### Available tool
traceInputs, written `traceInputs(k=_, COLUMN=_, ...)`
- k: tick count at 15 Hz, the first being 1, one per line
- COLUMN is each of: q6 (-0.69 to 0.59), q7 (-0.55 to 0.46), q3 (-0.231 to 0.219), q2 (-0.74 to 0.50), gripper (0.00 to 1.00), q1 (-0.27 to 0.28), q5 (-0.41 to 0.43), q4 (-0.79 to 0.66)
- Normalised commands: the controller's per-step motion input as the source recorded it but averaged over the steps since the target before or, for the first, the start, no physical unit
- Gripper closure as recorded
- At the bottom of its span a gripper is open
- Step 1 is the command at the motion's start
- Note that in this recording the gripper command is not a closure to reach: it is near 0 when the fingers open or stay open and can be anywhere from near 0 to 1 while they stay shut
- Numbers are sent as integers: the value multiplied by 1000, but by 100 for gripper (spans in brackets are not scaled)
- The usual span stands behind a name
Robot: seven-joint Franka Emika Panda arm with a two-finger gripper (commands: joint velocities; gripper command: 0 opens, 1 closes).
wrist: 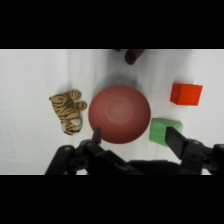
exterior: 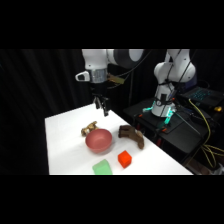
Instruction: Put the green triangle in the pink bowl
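Pale green, the green triangle (exterior: 102, 167) was seen lying flat on the table (exterior: 65, 145) near its front edge, just beside the pink bowl (exterior: 99, 139) and close to a red cube (exterior: 124, 159). It had not been picked up; the bowl was noted as empty. The tool (exterior: 102, 106) was held well above the table behind the bowl, its fingers spread apart with nothing between them. In the wrist view the tool (wrist: 134, 136) was found roughly over the bowl (wrist: 119, 114), with the triangle (wrist: 163, 130) next to one finger; this height was judged to suit an approach not yet begun. A striped toy tiger (wrist: 69, 111) was recorded on the bowl's far side from the triangle, and a dark brown lumpy object (exterior: 132, 135) beside the bowl. White and matt, the table was bounded by black curtains; equipment with a cyan light (exterior: 166, 114) and cables was noted beside it.
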Motion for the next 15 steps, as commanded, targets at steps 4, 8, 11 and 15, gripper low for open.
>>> traceInputs(k=4, q6=-4, q7=29, q3=25, q2=2, gripper=0, q1=-11, q5=-24, q4=-4)
traceInputs(k=8, q6=-14, q7=87, q3=77, q2=70, gripper=0, q1=63, q5=-95, q4=54)
traceInputs(k=11, q6=-46, q7=139, q3=122, q2=136, gripper=0, q1=142, q5=-135, q4=115)
traceInputs(k=15, q6=-62, q7=118, q3=118, q2=250, gripper=0, q1=162, q5=-137, q4=216)
